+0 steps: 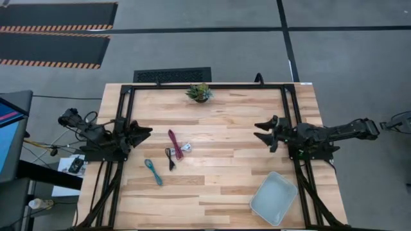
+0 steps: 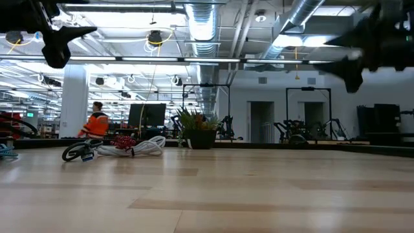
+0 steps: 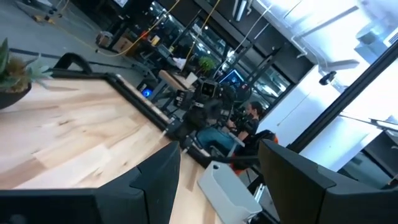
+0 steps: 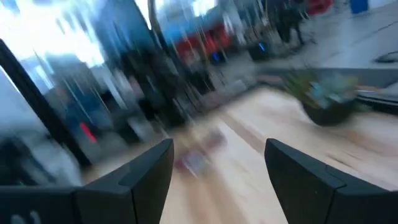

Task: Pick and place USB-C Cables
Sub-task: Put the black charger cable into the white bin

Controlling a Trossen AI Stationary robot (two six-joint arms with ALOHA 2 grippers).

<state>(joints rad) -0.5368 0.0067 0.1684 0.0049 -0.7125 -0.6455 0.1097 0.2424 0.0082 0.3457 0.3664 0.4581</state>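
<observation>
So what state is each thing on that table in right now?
Left pincer: open, empty, raised.
Right pincer: open, empty, raised.
Maroon cable: lying loose on the table.
White cable: beside it.
Black cable: lying loose.
Teal cable: lying apart.
Tray: empty.
Potted plant: upright.

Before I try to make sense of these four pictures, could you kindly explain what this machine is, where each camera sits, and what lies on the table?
This is a two-armed robot at a pale wooden table. One picture looks straight down, one looks level across the tabletop, and two come from cameras on the wrists. From above, the left gripper and right gripper both hang open over the table's sides, holding nothing.

Near the left arm lie four small coiled cables: a maroon cable, a white cable, a black cable and a teal cable. A small potted green plant stands at the far edge, and an empty pale grey plastic tray sits near the right arm. In the level view, a person in an orange jacket shows in the room behind.
</observation>
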